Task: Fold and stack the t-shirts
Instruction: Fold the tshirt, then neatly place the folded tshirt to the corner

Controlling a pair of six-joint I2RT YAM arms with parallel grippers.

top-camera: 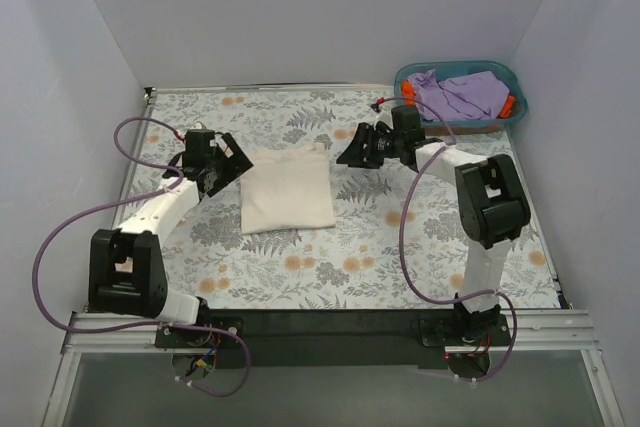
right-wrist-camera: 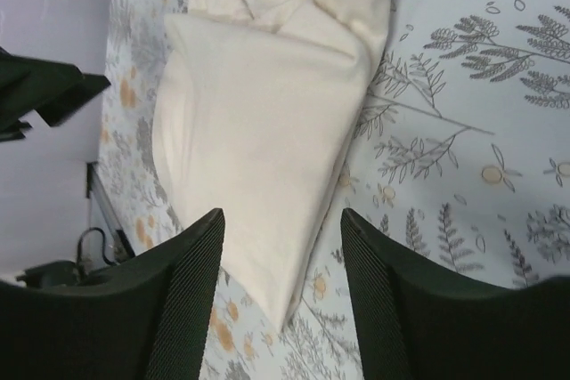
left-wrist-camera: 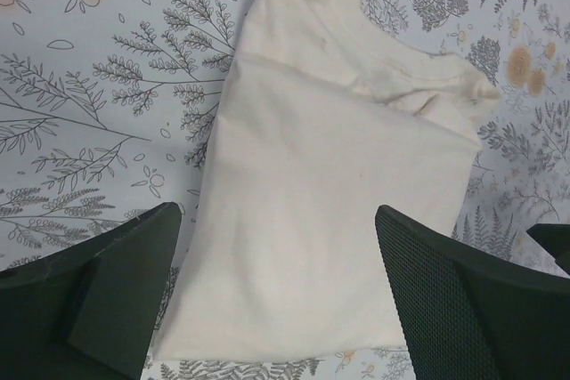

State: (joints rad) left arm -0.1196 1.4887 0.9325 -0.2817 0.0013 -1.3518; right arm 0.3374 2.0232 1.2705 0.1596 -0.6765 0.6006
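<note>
The cream shirt (top-camera: 288,190) lies folded into a rectangle at the centre of the top view, flat on the tabletop (top-camera: 400,247), and neither arm touches it. The fold looks finished, but I judge the step in hand to be bringing the left jaws back over the cream shirt to grip it again.

To do that well, keep the left jaws clear of the cloth until they are over the place to grip, so that no fingertip drags a hem and springs the fold. In the left wrist view one corner, at the upper right, is bunched. A light press there would help a stack sit flat.

The next pieces, a purple shirt (top-camera: 460,95) over an orange one (top-camera: 509,105), are heaped in the basket (top-camera: 510,82) at the upper right, nearer the right arm (top-camera: 490,202). Take the purple one by a single layer at its top, then lay it out apart from the cream shirt.

The left arm (top-camera: 160,209) reaches up and rightward from the lower left, its wrist turned toward the shirt's left edge. The left jaws are spread wide and empty, just beside that edge.

The right arm rises from the lower right, bends at the elbow and runs leftward. The right jaws sit near the shirt's upper right corner, parted less widely and empty. The cloth seen through the gap lies below them, unpinched.
</note>
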